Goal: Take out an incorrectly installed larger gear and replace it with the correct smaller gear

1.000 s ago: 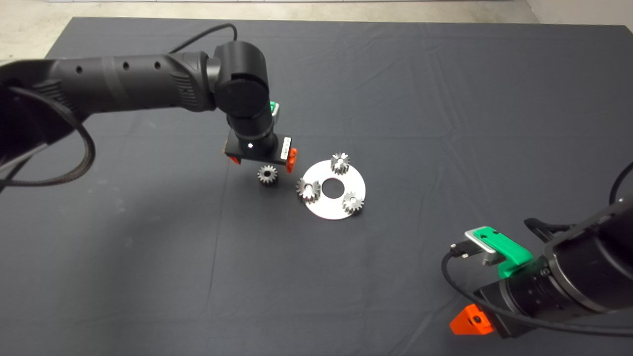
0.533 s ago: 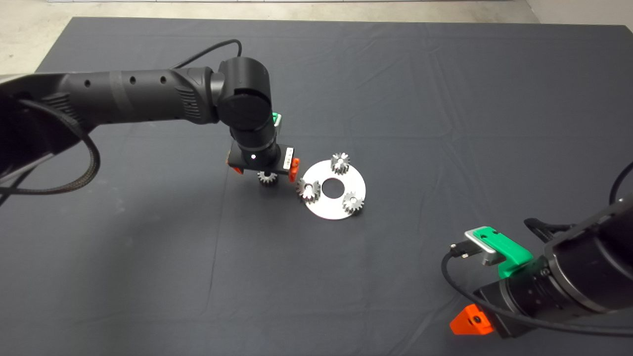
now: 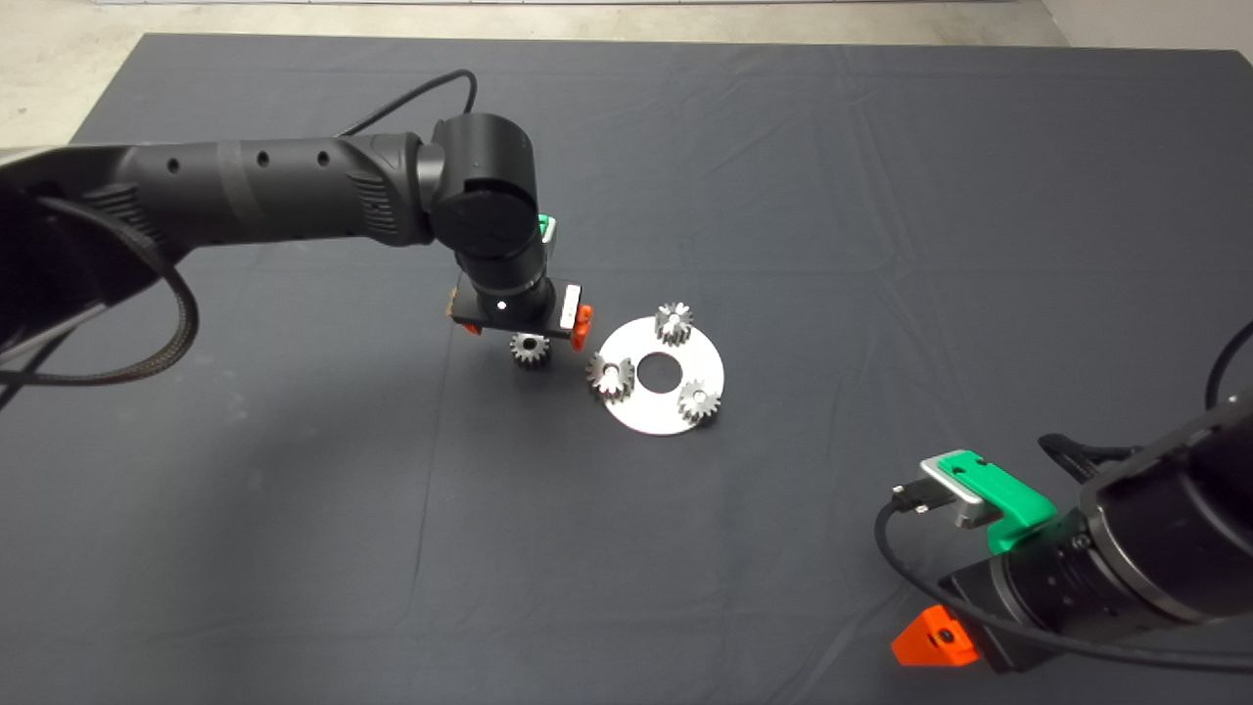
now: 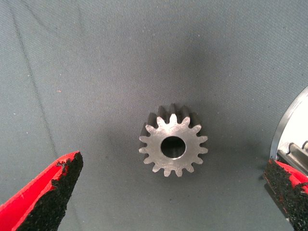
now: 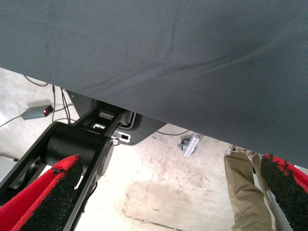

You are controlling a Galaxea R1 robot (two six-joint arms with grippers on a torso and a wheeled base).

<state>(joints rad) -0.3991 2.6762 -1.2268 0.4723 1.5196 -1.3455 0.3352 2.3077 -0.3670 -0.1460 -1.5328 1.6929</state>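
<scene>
The dark mat (image 3: 783,196) covers the tabletop, with pale floor (image 3: 59,59) beyond. The left gripper (image 4: 168,197) hangs over the loose smaller gear (image 4: 172,146), jaws wide and empty. Closing off-centre could knock it away. The larger gear (image 3: 610,376) sits on the plate (image 3: 705,367). The right gripper (image 5: 163,202) waits, open and empty.
</scene>
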